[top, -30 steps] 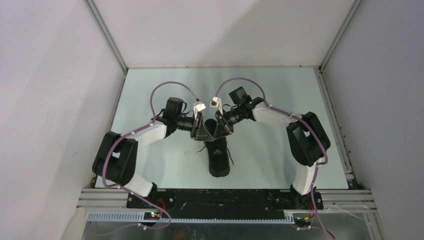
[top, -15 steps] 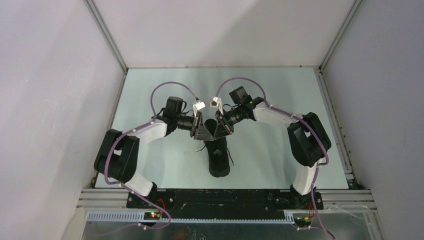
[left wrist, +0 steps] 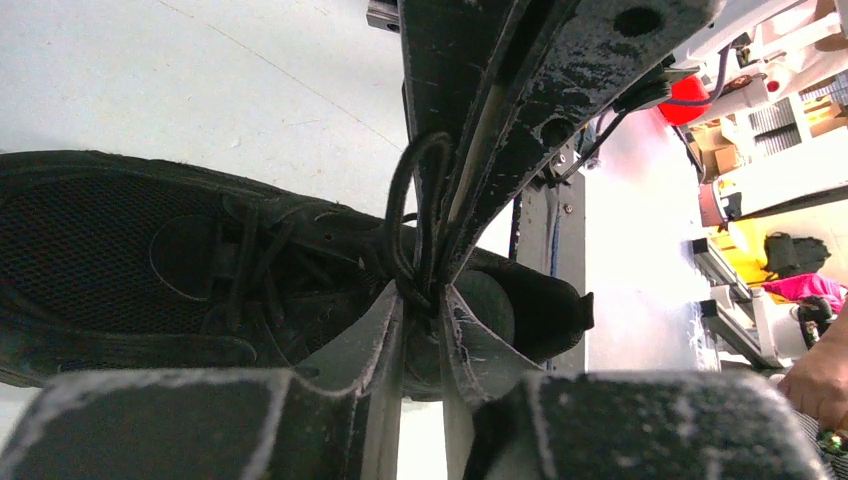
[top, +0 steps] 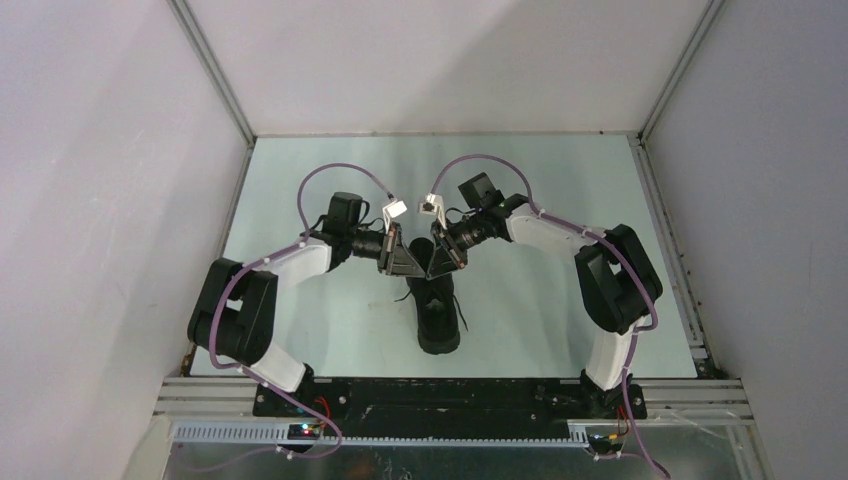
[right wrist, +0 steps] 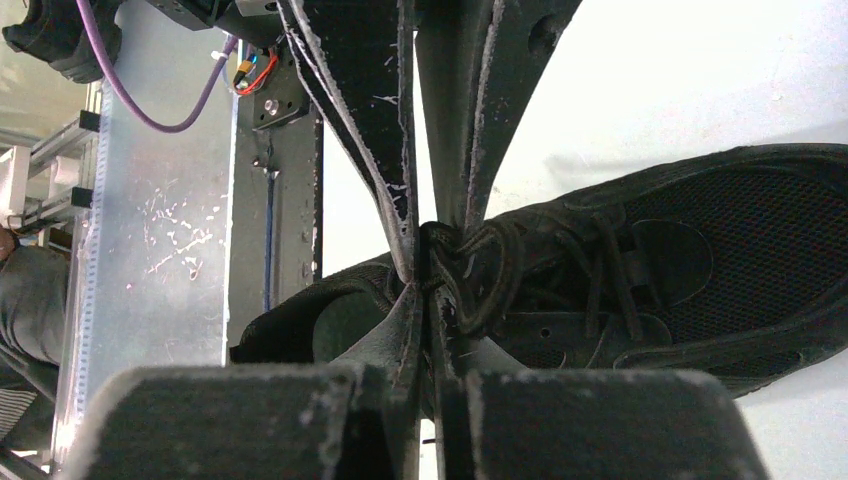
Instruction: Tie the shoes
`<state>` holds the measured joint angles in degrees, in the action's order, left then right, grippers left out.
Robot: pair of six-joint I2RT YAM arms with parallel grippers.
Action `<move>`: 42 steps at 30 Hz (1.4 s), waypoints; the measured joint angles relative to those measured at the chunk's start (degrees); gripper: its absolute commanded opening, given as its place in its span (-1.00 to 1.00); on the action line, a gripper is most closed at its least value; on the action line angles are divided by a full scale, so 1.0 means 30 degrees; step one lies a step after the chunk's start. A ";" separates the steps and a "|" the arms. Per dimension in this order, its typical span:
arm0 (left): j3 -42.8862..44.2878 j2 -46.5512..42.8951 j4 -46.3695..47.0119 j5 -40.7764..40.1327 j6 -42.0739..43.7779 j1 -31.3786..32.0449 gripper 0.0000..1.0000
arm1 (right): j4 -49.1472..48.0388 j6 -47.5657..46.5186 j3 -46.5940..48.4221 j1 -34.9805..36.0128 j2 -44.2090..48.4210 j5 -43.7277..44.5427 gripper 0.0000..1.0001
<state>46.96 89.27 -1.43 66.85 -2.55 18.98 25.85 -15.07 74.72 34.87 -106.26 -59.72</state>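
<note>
Left claw [top: 410,270]: scuffed black wedge-shaped fingers [left wrist: 383,332], edges worn chalky, drawn in to a narrow gap and nipping the thin black laces [left wrist: 408,205] at the tongue. Sneaker [top: 438,325]: all black, low-top, mesh toe panel, smooth side overlays. It lies mid-surface between the two arms, heel opening toward the arm bases. A rounded lace loop stands up between the claws. Right claw [top: 432,270]: same worn wedge fingers, tips pressed almost flush, pinching the laces just beside the left claw. Surface [top: 300,190]: pale green, matte.
</note>
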 measured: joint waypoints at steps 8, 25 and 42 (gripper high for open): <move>0.0000 0.0211 -0.0080 -0.0022 0.0226 0.0000 -0.99 | 0.0153 -0.0124 0.0000 -0.0321 0.0036 -0.0743 -0.44; -0.0321 -0.0109 0.0539 -0.1253 0.0692 0.0000 -1.00 | -0.1705 0.2776 0.0000 -0.2455 -0.0233 -0.2040 -0.42; -0.0423 -0.0561 0.1064 -0.1763 0.0656 0.0000 -1.00 | -0.1676 0.2098 0.0000 -0.1304 -0.0984 -0.1698 -0.41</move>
<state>45.69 87.59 1.76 61.56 -0.58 18.98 20.82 -8.78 74.72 30.96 -109.21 -64.82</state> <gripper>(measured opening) 0.016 0.293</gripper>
